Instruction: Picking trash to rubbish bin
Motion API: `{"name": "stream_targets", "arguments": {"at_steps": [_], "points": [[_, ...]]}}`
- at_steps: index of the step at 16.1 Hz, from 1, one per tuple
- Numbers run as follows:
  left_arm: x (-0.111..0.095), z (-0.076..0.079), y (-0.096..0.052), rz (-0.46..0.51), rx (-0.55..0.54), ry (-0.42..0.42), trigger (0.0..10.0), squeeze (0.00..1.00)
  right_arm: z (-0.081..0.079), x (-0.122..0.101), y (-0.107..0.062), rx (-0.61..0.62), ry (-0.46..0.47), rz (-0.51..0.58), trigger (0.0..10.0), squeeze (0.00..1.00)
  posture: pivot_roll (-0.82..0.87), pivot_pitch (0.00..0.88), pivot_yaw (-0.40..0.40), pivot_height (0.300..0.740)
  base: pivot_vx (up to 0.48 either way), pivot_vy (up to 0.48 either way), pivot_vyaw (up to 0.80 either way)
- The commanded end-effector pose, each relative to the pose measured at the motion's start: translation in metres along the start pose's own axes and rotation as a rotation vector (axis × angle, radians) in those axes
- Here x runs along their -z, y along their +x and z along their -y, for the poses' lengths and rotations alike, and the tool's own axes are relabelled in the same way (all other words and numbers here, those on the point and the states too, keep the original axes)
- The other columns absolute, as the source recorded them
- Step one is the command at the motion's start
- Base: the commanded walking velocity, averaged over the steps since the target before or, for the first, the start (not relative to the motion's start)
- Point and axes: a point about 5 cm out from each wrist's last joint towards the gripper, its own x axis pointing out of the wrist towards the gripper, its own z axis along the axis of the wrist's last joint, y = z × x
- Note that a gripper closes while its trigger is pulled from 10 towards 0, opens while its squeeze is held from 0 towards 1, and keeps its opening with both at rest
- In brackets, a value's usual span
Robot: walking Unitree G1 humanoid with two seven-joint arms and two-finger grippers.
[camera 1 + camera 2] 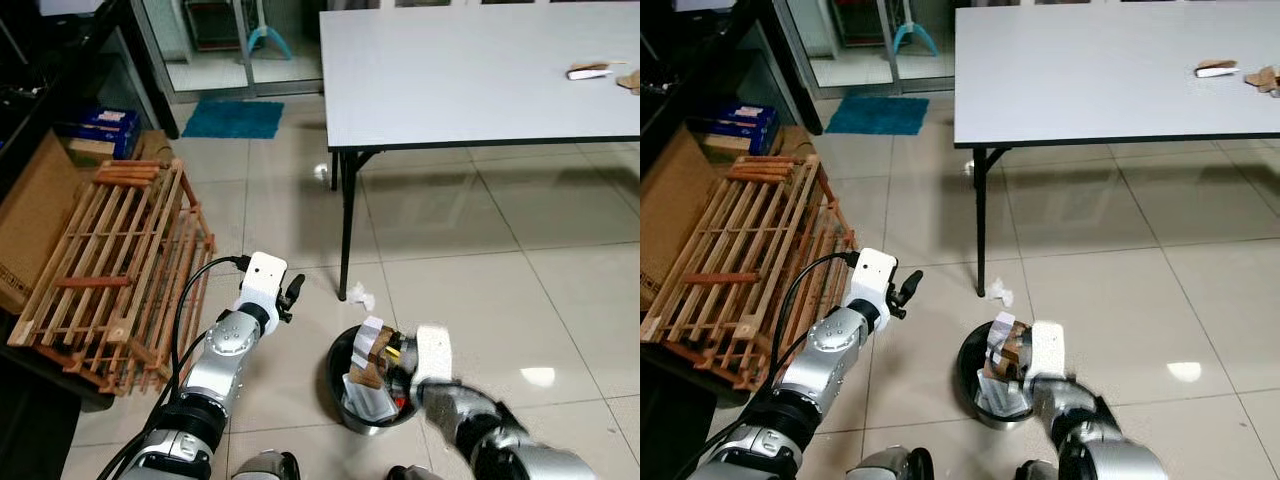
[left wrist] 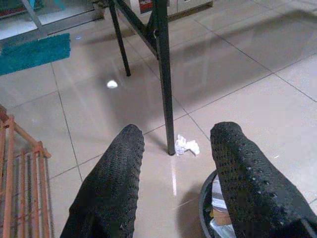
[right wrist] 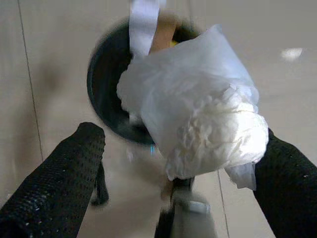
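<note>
Our right gripper [image 3: 173, 173] over the rubbish bin [image 1: 345, 400]

Our fingers are spread wide, and the crumpled white tissue [image 3: 198, 111] lies against one finger, above the bin's opening. Our left gripper [image 2: 173, 168] is open and empty, just beside the bin. A small paper scrap [image 1: 360, 294] lies near the bin, at the table leg [image 1: 346, 225].

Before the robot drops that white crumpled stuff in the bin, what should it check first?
1. Right gripper over the rubbish bin: ok.
2. White crumpled wad between its fingers: ok, though the fingers look spread, so the grip is uncertain.
3. Room in the bin: not ok, cardboard and paper already stick up above the rim.
4. Left gripper out of the way: ok, open above the floor.
5. More trash left: crumpled scrap by the table leg.
</note>
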Motion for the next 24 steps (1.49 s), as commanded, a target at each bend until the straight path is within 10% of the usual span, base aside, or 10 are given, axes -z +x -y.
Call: {"name": "stream_targets", "arguments": {"at_steps": [1, 4, 8, 10, 17, 24], "points": [[-0.001, 0.0, 0.0, -0.002, 0.009, 0.012, 10.0, 0.0, 0.0, -0.027, -0.001, 0.003, 0.017, 0.111, 10.0, 0.0, 0.03, 0.078, 0.073, 0.72, 0.0, 0.0, 0.0], [-0.003, -0.001, 0.0, 0.008, 0.003, 0.012, 10.0, 0.0, 0.003, -0.106, -0.016, -0.01, 0.112, 0.455, 10.0, 0.0, 0.03, 0.071, 0.073, 0.72, 0.0, 0.0, 0.0], [-0.001, 0.003, 0.0, 0.003, 0.014, 0.011, 10.0, 0.0, -0.001, 0.004, 0.0, 0.006, -0.004, -0.012, 10.0, 0.0, 0.04, 0.072, 0.069, 0.72, 0.0, 0.0, 0.0], [-0.002, 0.002, 0.0, 0.003, 0.013, 0.011, 10.0, 0.0, -0.005, 0.02, -0.001, -0.011, 0.001, -0.051, 10.0, 0.0, 0.03, 0.074, 0.073, 0.72, 0.0, 0.0, 0.0], [-0.003, 0.0, 0.001, 0.006, 0.013, 0.016, 10.0, 0.0, -0.015, -0.071, -0.007, -0.067, 0.047, 0.294, 10.0, 0.0, 0.03, 0.072, 0.08, 0.72, 0.0, 0.0, 0.0], [0.0, 0.0, -0.001, -0.005, 0.011, 0.013, 10.0, 0.0, -0.012, -0.018, -0.001, -0.047, -0.004, 0.096, 10.0, 0.0, 0.03, 0.089, 0.075, 0.72, 0.0, 0.0, 0.0]]}}
